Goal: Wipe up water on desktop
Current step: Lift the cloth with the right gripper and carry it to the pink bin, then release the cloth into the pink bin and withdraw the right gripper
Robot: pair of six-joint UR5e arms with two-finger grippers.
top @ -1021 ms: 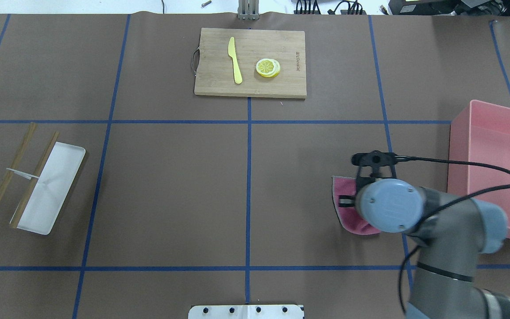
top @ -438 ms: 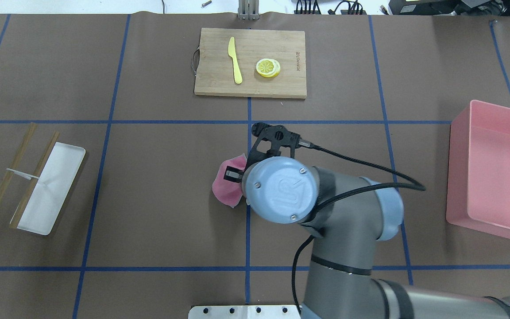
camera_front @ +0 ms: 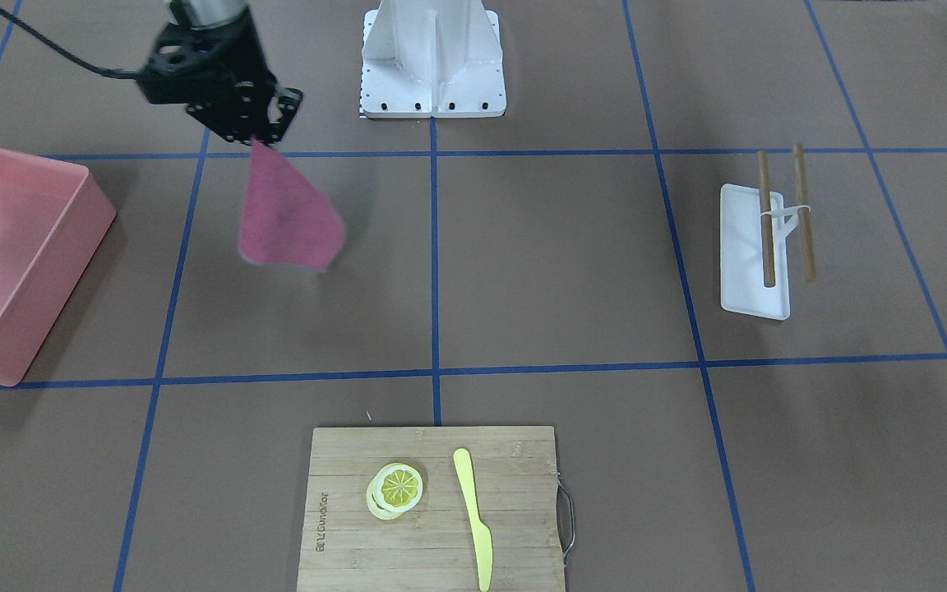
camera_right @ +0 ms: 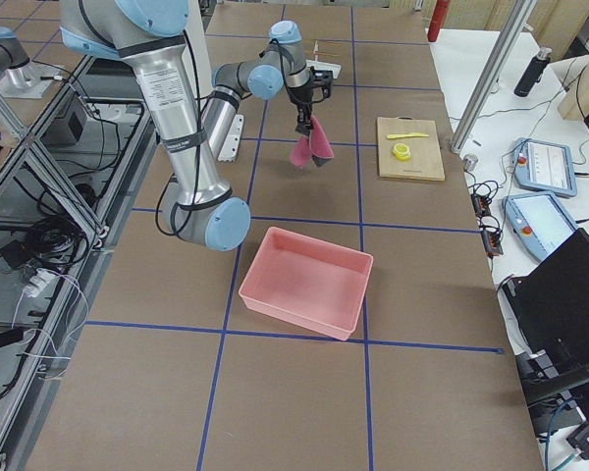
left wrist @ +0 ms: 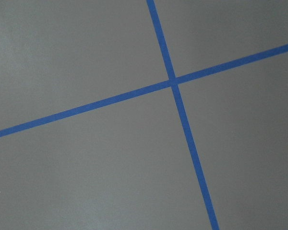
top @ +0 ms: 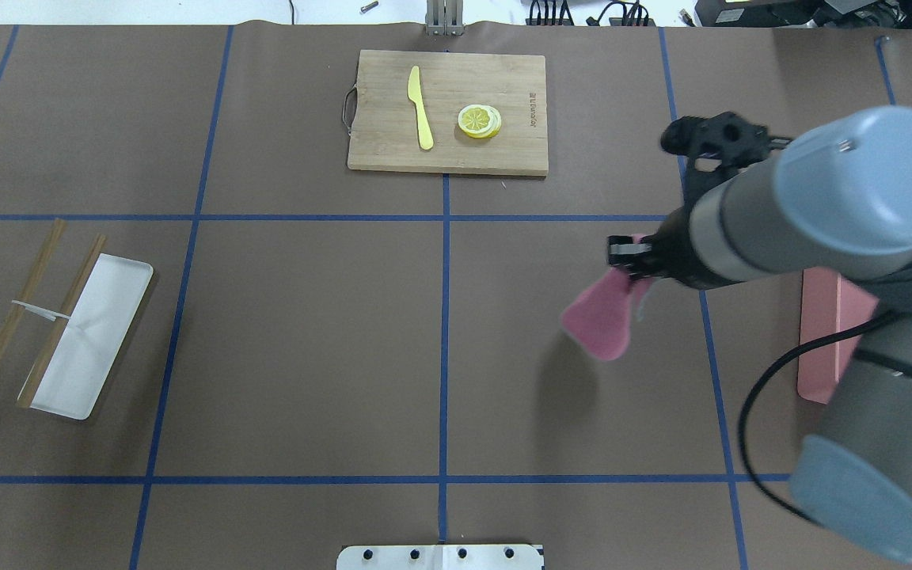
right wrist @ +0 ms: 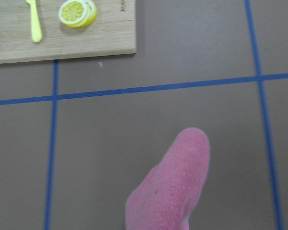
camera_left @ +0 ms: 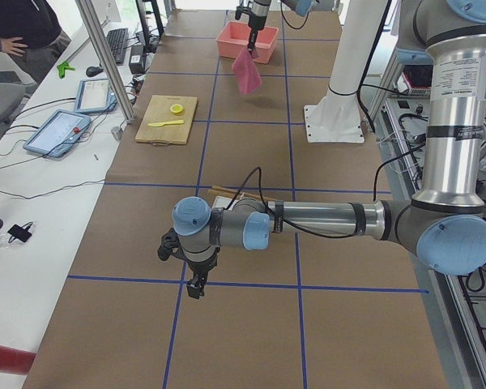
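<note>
table (top: 305, 332) is the brown sheet with the blue tape grid, and i cannot pick out any wet patch on it in these views. right fingers (camera_front: 253, 130) are clenched on one corner of the pink cloth (top: 600, 318), which hangs free above the table, clear of it, between the centre tape line and the pink bin (camera_front: 21, 247). left fingers (camera_left: 196, 286) hover low over the table's left end; i cannot tell whether they are parted or closed.

my read is that the cloth is either between strokes or done. for another stroke, lower the wrist until most of the cloth lies flat, not just its tip. then drag with the held corner leading, so the rest trails without bunching. stop short of the bamboo cutting board (top: 446, 111). if wiping is finished, get the whole hanging cloth inside the bin's walls before letting go.
</note>
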